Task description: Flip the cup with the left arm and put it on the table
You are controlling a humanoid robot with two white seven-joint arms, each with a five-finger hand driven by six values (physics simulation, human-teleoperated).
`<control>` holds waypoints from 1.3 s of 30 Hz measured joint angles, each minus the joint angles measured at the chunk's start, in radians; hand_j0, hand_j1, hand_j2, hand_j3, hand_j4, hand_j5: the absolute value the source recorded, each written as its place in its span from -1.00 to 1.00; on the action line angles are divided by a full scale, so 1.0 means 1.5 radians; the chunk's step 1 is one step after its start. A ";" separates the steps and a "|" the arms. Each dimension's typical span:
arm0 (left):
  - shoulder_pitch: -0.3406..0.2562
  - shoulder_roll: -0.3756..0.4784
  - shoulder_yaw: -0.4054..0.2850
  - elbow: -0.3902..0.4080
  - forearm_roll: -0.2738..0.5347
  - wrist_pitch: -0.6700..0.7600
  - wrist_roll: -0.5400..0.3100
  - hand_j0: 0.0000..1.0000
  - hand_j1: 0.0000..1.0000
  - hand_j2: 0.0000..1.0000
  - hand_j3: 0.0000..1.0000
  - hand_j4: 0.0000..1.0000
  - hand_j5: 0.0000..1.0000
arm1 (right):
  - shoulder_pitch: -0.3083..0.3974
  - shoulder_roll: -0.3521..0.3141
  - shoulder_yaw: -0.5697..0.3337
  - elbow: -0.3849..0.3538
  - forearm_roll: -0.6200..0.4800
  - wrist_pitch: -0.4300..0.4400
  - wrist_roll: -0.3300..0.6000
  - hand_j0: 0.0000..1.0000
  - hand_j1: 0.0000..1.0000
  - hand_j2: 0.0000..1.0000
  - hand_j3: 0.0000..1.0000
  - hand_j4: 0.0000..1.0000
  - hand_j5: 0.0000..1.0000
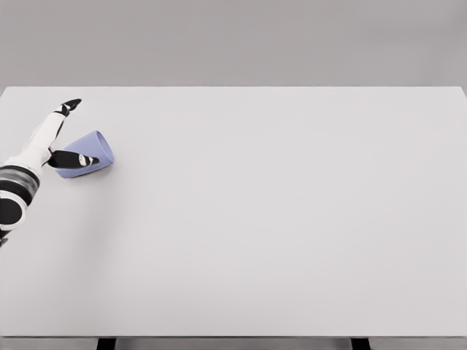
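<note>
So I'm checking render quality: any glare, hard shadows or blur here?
Head view: light is flat and even, no glare on the table; only a faint soft shadow under the cup; the left hand and cup edges look slightly soft.

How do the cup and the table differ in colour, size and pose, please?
The cup is lavender blue, the table white. The cup is small, at the far left by the left hand; the table fills most of the view. The cup is tilted, not upright; the table lies flat. Both are plain, unpatterned.
</note>
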 measured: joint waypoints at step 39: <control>-0.062 0.000 -0.130 0.001 -0.056 0.054 0.008 1.00 1.00 1.00 1.00 1.00 1.00 | 0.000 0.000 0.000 0.000 0.000 0.000 0.000 1.00 1.00 1.00 1.00 1.00 1.00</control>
